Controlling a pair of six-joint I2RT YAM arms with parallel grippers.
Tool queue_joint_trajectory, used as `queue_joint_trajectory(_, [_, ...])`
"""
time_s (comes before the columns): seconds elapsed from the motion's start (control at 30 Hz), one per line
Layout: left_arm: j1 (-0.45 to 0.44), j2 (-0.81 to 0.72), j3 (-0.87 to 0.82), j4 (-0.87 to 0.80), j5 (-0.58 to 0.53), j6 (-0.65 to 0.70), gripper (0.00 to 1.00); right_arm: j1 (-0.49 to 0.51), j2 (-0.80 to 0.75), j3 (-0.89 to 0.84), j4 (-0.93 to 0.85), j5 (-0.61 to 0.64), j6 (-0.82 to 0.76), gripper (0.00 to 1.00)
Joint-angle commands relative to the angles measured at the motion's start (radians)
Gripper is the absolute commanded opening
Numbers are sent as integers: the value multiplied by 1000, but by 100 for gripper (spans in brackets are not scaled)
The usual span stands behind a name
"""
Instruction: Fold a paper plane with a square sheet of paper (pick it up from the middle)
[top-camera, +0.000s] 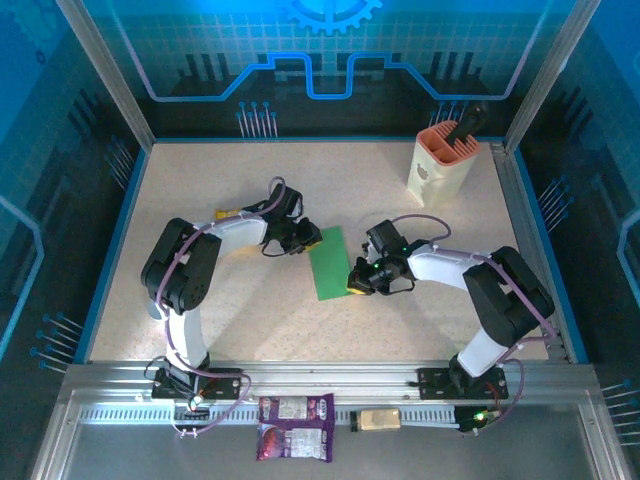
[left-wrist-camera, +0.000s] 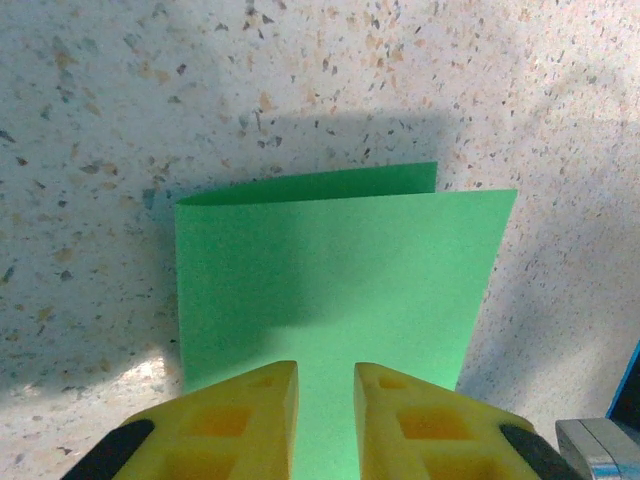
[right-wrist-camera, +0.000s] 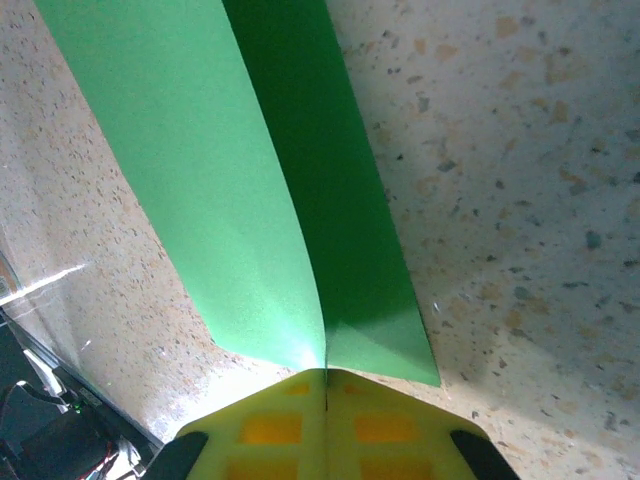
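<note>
Yellow-fingered right gripper (right-wrist-camera: 325, 374) is pinching tight on the thin green folded square sheet of paper (top-camera: 330, 262), mid-table on the speckled beige tabletop (top-camera: 250, 320); left gripper (left-wrist-camera: 325, 370) is hovering slightly parted over its edge, amid blue-lit panels (top-camera: 200, 60).

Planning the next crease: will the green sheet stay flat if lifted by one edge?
Probably not: the green sheet looks thin and bows where the right hand pinches it. Likely very light, so a push may buckle it rather than slide it. Its two layers gape, so the fold seems soft.
</note>
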Motion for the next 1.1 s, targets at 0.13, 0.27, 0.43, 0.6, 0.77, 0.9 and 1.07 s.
queue_joint_trajectory(0.13, [-1, 81, 26, -46, 32, 31, 22, -11, -25, 5, -15, -46, -18, 6])
queue_joint_trajectory(0.27, [-5, 106, 34, -48, 46, 42, 21, -8, -19, 20, 32, -102, -31, 7])
queue_joint_trajectory(0.43, [-11, 123, 44, -32, 70, 55, 21, 8, 19, 65, 65, -148, -38, 6])
queue_joint_trajectory(0.6, [-16, 136, 47, -12, 86, 56, 21, 13, 74, 105, 116, -147, -10, 6])
queue_joint_trajectory(0.77, [-19, 146, 52, -5, 95, 56, 21, 23, 128, 140, 162, -139, 12, 6])
queue_joint_trajectory(0.9, [-24, 153, 51, -1, 99, 53, 21, 32, 163, 161, 185, -142, 20, 7])
queue_joint_trajectory(1.07, [-26, 158, 41, 6, 99, 50, 21, 35, 191, 172, 188, -119, 26, 6])
